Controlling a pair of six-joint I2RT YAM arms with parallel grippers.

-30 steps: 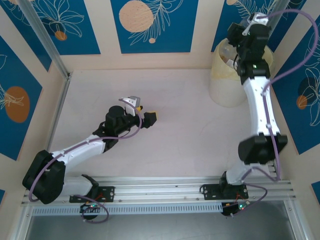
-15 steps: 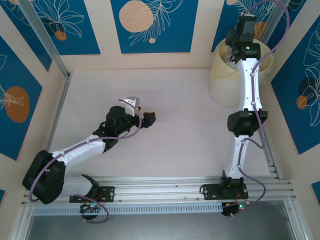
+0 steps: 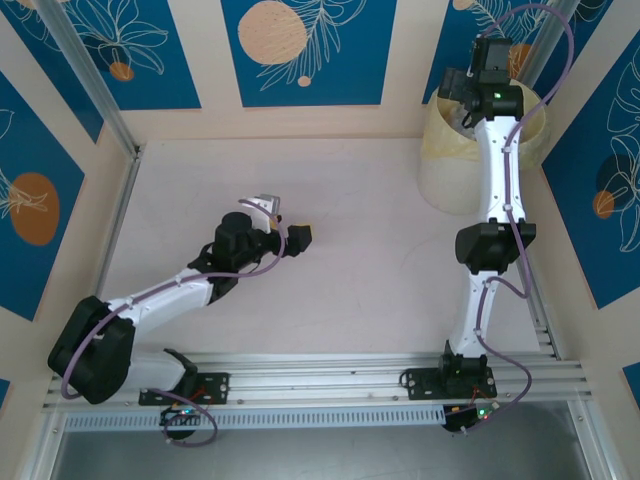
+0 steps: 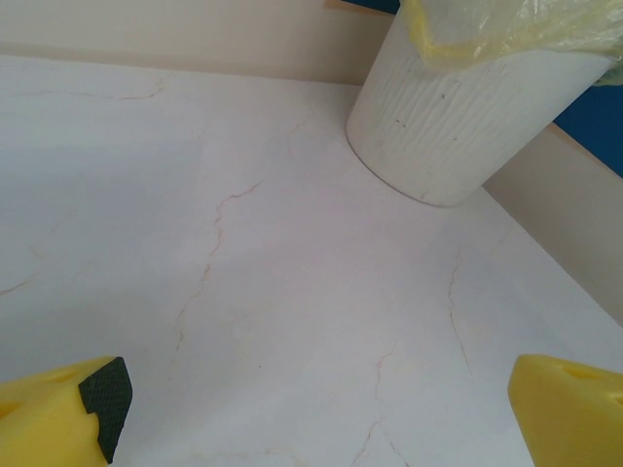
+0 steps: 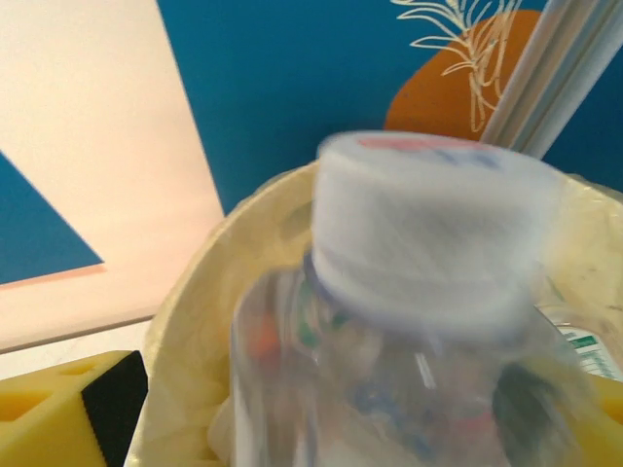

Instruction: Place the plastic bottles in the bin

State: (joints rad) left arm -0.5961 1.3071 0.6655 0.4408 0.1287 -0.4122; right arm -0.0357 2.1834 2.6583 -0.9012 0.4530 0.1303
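**A:** Start at the left. What is that arm doing?

**B:** The left gripper (image 3: 298,238) is out over the left-centre of the table (image 3: 380,270), pointing right. In its wrist view the two yellow fingers (image 4: 49,423) sit in the bottom corners, spread wide, with the pale veined tabletop showing between them.

**A:** And further right?

**B:** The bin (image 3: 445,175) stands at the far right corner of the table, close to the blue wall panels (image 3: 300,50). It is a pale round tub, and the left wrist view shows a thin yellowish liner (image 4: 506,29) folded over its rim.

**A:** Where's the right arm?

**B:** It is stretched up the right side, with its wrist over the bin's mouth. The right gripper (image 5: 362,399) looks down into the bin, one yellow finger at each bottom corner of its wrist view.

**A:** Is anything between them?

**B:** A clear bottle (image 5: 409,321) with a white cap, very close to the lens and blurred. It is above the bin's opening, with the rim curving behind it.

**A:** Gripped?

**B:** The jaws stand apart. The left pad is clear of the bottle, with a visible gap. On the right side the blur hides whether the finger touches it.
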